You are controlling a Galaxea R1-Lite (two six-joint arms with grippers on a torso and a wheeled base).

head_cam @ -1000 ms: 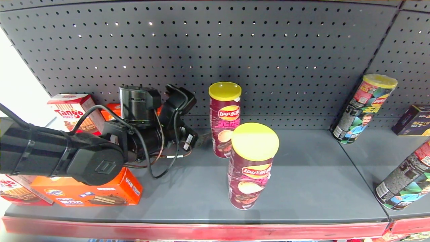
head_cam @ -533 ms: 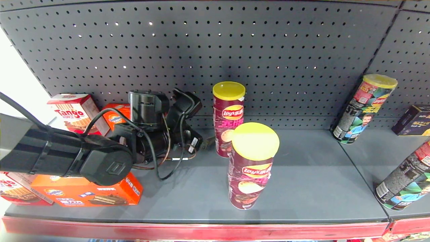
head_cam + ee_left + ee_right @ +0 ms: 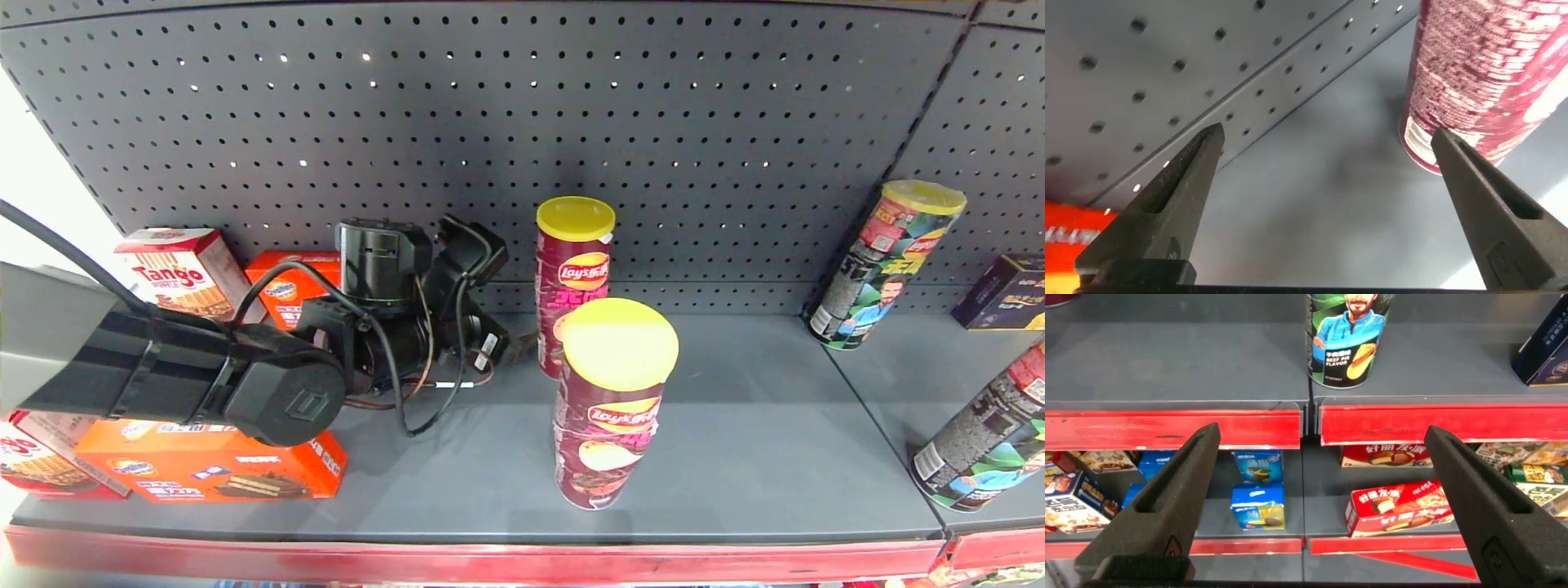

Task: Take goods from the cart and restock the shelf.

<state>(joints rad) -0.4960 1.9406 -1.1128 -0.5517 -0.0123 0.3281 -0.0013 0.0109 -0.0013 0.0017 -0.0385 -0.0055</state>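
Two maroon chip cans with yellow lids stand on the grey shelf (image 3: 759, 441). The rear can (image 3: 574, 278) is close to the pegboard and the front can (image 3: 612, 400) is near the shelf's front edge. My left gripper (image 3: 522, 347) lies low on the shelf just left of the rear can. In the left wrist view this gripper (image 3: 1327, 135) is open, and the rear can's base (image 3: 1486, 82) stands just beyond one fingertip, outside the gap. My right gripper (image 3: 1323, 433) is open and empty in front of the red shelf edge (image 3: 1176, 429).
Wafer and biscuit boxes (image 3: 212, 469) sit at the shelf's left end under my left arm. Tilted chip cans (image 3: 886, 261) and a dark box (image 3: 1000, 290) occupy the right bay. The right wrist view has a can (image 3: 1347, 335) and lower shelves with boxes (image 3: 1392, 506).
My left arm has moved to the right along the shelf, and the rear chip can has shifted right with it. The front can has stayed put.
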